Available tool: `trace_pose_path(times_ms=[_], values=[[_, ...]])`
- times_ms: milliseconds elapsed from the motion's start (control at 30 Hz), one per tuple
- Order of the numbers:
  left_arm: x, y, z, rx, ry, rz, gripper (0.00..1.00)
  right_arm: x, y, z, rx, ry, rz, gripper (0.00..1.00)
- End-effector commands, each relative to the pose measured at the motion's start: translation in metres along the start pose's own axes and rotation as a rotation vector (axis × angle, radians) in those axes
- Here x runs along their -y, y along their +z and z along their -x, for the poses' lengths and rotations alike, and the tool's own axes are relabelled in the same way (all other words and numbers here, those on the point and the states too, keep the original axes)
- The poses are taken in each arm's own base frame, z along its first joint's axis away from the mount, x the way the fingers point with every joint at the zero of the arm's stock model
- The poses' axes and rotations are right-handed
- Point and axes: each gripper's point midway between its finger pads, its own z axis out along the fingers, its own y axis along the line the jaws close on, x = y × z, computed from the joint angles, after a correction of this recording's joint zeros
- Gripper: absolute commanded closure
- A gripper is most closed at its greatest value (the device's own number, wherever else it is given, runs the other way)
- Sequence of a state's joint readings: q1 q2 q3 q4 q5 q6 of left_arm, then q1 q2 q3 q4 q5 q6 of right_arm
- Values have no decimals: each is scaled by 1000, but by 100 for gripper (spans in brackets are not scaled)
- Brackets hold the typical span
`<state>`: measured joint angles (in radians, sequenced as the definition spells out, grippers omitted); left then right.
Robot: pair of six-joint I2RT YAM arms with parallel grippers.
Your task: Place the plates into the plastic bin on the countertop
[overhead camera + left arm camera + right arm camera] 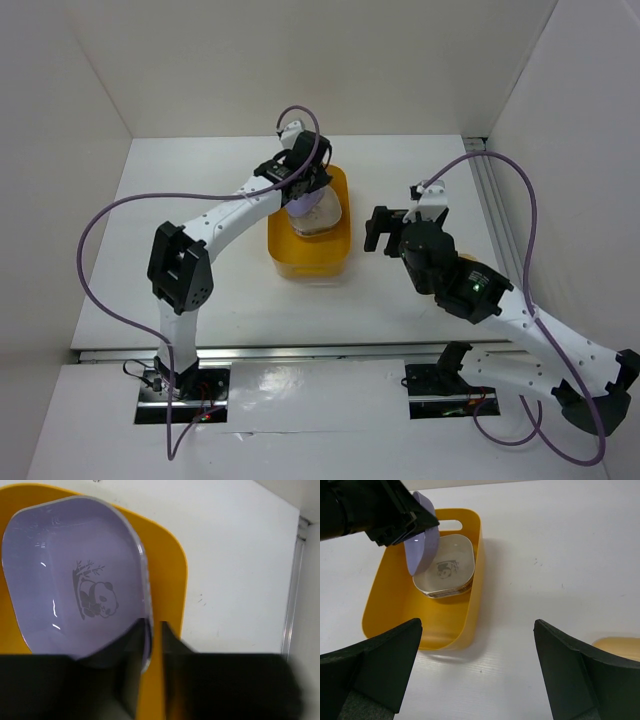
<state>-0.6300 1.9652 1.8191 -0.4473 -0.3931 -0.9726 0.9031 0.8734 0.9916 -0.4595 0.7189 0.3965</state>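
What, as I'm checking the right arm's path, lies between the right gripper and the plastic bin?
Only bare countertop between right gripper and plastic bin; the top and right wrist views show it.

Plain white walls stood on three sides. A metal rail ran along the foot of the right-hand one, and a metal strip crossed the near edge.

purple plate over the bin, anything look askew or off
Yes: the purple plate hangs steeply tilted, pinched by its rim in the left claw, above the flat stack of plates in the plastic bin. It is held, not dropped. Nothing looks spilled or damaged.
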Motion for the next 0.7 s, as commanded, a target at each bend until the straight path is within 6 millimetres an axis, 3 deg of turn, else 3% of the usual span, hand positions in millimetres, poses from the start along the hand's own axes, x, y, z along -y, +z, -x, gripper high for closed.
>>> trace_pose_path(times_ms=[0, 33, 67, 133, 267, 333, 400, 433, 600, 667], values=[[22, 1, 10, 31, -41, -82, 61, 2, 2, -4, -5, -1, -18, 0], [24, -3, 10, 26, -43, -97, 46, 2, 4, -7, -13, -9, -22, 0], [21, -2, 7, 22, -31, -90, 24, 4, 7, -8, -10, -15, -45, 0], [28, -12, 9, 23, -34, -121, 9, 9, 11, -16, -29, -28, -85, 0], [37, -38, 10, 34, -16, -166, 7, 25, 27, -43, -100, -5, -119, 0], [45, -66, 16, 59, -6, -205, 2, 41, 37, -52, -126, 27, -149, 0], [38, -84, 8, 54, 20, -196, 2, 48, 40, -73, -182, 60, -138, 0], [40, -111, 20, 79, 8, -225, 1, 57, 43, -77, -196, 82, -161, 0], [-3, -169, -8, 91, 63, -195, 1, 84, 43, -132, -325, 154, -225, 0], [-25, -190, -16, 90, 73, -202, 1, 99, 45, -141, -331, 188, -271, 0]])
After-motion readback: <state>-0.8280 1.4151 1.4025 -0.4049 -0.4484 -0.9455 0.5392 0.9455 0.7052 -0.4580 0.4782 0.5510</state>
